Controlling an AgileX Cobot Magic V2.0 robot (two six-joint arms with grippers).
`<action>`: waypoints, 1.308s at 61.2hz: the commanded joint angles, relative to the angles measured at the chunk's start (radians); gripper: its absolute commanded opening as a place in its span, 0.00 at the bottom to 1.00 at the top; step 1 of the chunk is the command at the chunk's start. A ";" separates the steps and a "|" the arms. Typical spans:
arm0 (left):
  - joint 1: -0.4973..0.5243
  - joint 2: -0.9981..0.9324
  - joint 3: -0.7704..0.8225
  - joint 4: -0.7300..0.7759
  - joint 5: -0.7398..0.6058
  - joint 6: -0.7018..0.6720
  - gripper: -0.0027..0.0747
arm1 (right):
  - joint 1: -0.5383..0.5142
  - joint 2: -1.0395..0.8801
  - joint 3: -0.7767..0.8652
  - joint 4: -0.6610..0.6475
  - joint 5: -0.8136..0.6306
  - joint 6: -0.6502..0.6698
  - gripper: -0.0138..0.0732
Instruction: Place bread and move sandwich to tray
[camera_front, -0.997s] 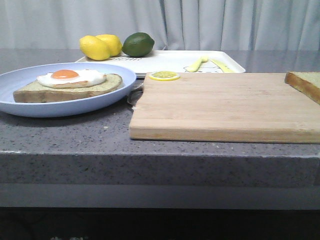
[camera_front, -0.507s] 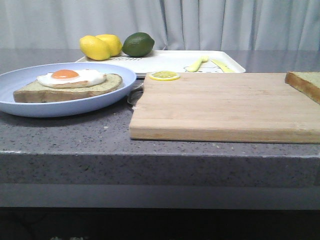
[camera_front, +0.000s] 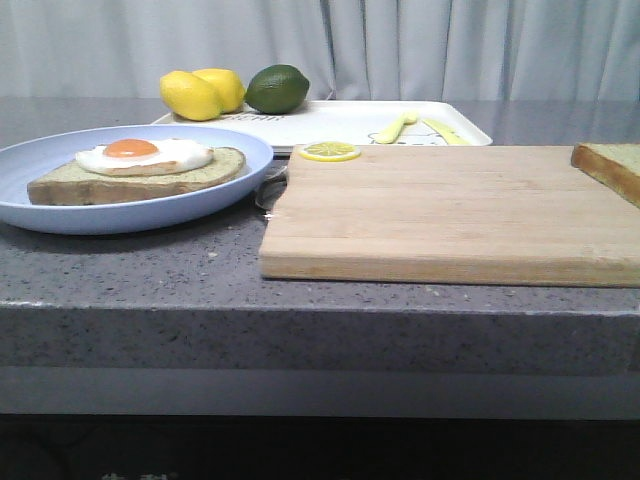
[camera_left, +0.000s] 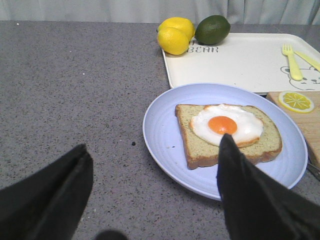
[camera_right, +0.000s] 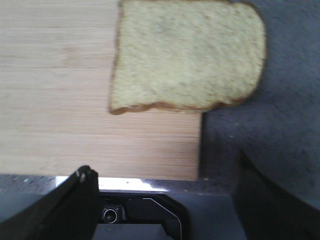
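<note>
Resting on the far right of the wooden cutting board (camera_front: 450, 210), the bread (camera_front: 608, 168) is seen in the front view partly cut off by the frame edge; in the right wrist view the bread (camera_right: 187, 56) overhangs the board's edge onto the grey countertop (camera_front: 150, 270). The sandwich (camera_front: 135, 170), 1 slice of toast topped with a fried egg, lies on the pale blue plate (camera_front: 60, 215) at the left of the counter. The tray (camera_front: 330, 125) is placed behind the plate and board, with 2 lemons (camera_front: 200, 92) and 1 lime (camera_front: 277, 88) at its far left corner, yellow cutlery (camera_front: 415, 127) lying on it, and a lemon slice (camera_front: 329, 151) on the board's far left corner beside it. The left gripper (camera_left: 150, 175) is shown spread wide above the counter, empty. The right gripper (camera_right: 165, 195) is likewise spread wide, holding nothing, near the bread.
</note>
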 joint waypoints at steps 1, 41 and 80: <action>-0.008 0.012 -0.031 0.009 -0.077 -0.004 0.70 | -0.126 0.041 -0.036 0.046 -0.018 -0.024 0.80; -0.008 0.012 -0.028 0.009 -0.079 -0.004 0.70 | -0.557 0.500 -0.042 0.638 0.113 -0.450 0.80; -0.008 0.012 -0.028 0.009 -0.079 -0.004 0.70 | -0.583 0.628 -0.042 0.829 0.226 -0.610 0.80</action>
